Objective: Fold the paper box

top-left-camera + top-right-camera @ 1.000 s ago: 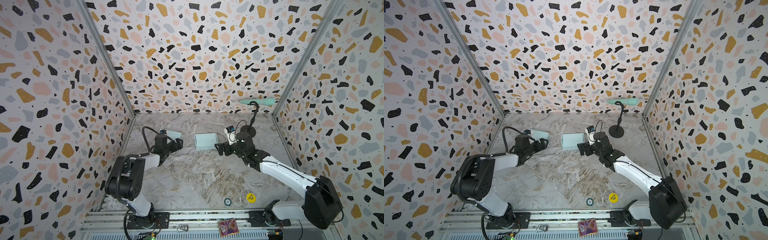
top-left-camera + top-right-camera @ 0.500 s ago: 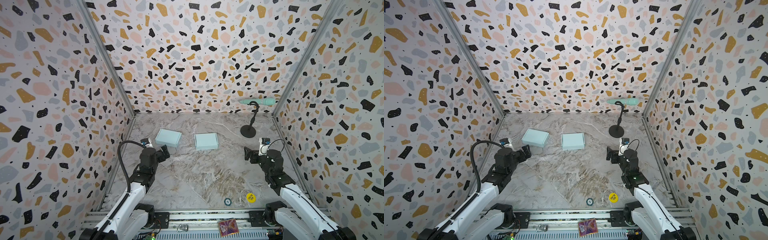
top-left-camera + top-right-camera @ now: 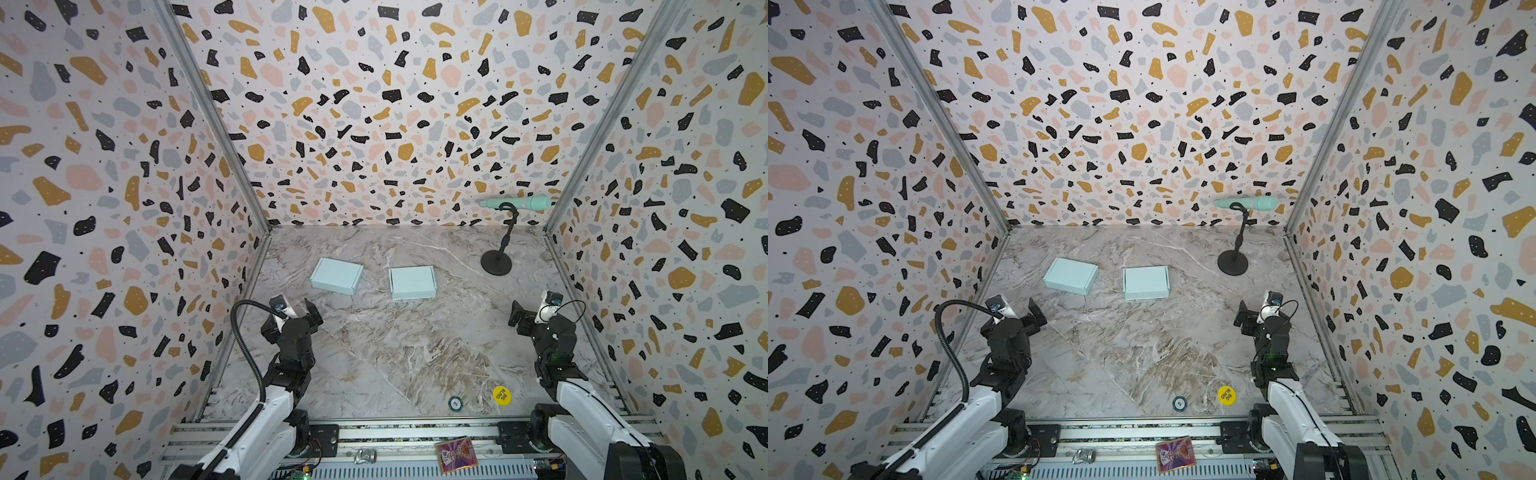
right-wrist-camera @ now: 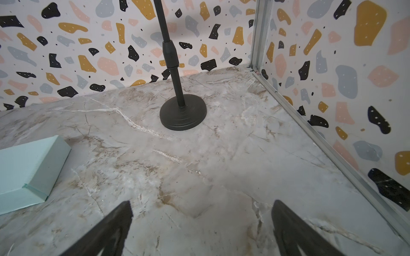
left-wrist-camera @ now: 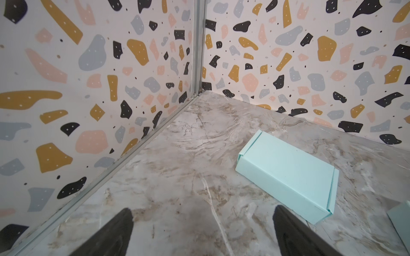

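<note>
Paper box (image 3: 336, 275) lies closed, pale mint, near its twin (image 3: 412, 282).

Both top views overlook the whole table (image 3: 374, 353) from high; wrist cameras face far corners, low.

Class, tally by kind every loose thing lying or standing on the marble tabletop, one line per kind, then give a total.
Pale-teal paper boxes: 2
Black microphone stand, with its teal microphone: 1
Yellow "BIG BLIND" disc: 1
Small dark round chip: 1
Total: 5
</note>
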`<state>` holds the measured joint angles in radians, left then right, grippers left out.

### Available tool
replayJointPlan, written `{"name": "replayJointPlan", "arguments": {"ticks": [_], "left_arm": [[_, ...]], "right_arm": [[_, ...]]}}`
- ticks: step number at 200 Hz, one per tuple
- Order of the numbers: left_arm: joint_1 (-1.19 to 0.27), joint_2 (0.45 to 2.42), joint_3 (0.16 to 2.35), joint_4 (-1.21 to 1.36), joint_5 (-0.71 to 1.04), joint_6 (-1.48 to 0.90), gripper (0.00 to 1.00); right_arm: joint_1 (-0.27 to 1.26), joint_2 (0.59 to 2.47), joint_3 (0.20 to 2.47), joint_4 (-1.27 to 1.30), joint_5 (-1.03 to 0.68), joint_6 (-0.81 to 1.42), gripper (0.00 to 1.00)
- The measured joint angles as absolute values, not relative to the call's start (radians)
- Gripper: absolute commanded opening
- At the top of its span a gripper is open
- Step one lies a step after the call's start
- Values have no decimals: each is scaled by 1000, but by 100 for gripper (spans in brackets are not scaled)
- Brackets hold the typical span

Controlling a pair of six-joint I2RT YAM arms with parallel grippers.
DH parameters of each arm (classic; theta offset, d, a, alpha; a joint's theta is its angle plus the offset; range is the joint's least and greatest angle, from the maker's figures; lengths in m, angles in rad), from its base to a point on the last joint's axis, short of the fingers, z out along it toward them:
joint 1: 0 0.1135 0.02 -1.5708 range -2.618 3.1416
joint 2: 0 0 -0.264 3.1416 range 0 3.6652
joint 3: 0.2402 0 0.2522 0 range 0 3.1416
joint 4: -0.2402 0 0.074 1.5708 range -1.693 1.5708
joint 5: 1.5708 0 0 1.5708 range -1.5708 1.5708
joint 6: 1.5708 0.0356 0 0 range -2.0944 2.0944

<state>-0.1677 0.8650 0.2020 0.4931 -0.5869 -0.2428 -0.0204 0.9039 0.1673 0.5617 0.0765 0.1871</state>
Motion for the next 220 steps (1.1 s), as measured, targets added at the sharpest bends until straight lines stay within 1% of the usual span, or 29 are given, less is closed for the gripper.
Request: {"name": "replayJointPlan", "arguments": {"ticks": [39,78,102,125,171,193,220], "left_arm": [[-167,1086,195,717,-583,-148,100],[-150,1229,174,897,-550,-96,100],[-134,1290,175,979,-519,-85,100],[-125,1374,170,1073,-489,-76,100],[-124,1394,152,1139,-458,-64,100],[-124,1394,152,1150,-452,-63,100],[-124,1397,152,1153,-450,-63,100]], "right_arm": [[-20,1087,142,813,102,175,99],[-20,1286,138,1037,98,162,99],[-20,1338,133,1121,96,150,99],[-20,1350,134,1145,94,145,99],[0,1373,150,1164,97,120,99],[31,1470,152,1271,76,81,99],[47,1498,155,1251,60,56,99]]}}
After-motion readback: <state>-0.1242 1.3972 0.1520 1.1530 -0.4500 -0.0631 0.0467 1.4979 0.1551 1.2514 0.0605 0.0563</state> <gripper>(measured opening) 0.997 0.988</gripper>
